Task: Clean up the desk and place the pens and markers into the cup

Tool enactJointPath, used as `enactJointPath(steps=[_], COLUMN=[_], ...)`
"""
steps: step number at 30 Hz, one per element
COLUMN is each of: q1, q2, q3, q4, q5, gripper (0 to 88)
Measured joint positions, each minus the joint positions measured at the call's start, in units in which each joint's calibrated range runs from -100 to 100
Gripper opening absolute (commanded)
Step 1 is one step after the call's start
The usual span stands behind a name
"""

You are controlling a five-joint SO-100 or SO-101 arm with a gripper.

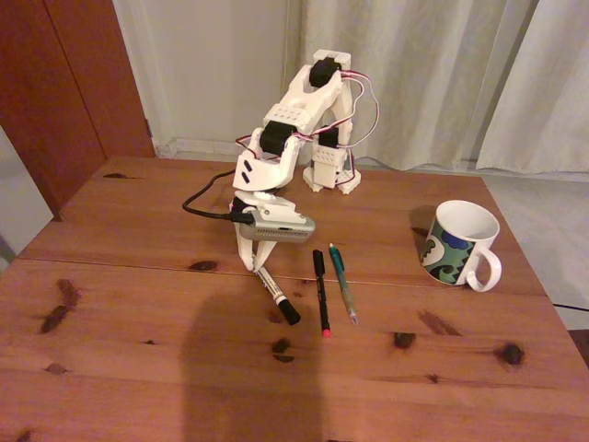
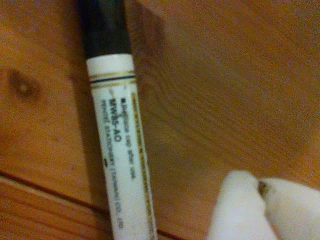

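Reddish-brown pine-plank counter (image 1: 110, 368) with dark knots fills the foreground of the fixed view and carries everything else. On its far side stands the white printed robot arm (image 1: 304, 120), folded forward and down so that its gripper (image 1: 254, 265) reaches the boards at the white end of the thick white marker with a black cap (image 1: 277, 296). The gripper is shut: in the fixed view its fingers meet at the tip, and in the wrist view the blurred white fingers sit low at the right, beside the marker (image 2: 122, 160) and apart from it. Well to the right stands the white ceramic mug with a green, blue and black swirl (image 1: 458, 244), upright, handle toward the near right. Between marker and mug lie the thin black pen with a red tip (image 1: 321, 290) and the teal-green translucent pen (image 1: 343, 284), side by side, near but not touching.
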Motion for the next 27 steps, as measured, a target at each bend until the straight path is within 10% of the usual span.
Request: enactJointPath(steps=[8, 27], q1=[-1.47, -4.03], q2=[0.0, 0.0], q3=[0.0, 2.8], q4=[0.0, 0.0], q5=[0.0, 0.05], gripper=[17.5, 18.2])
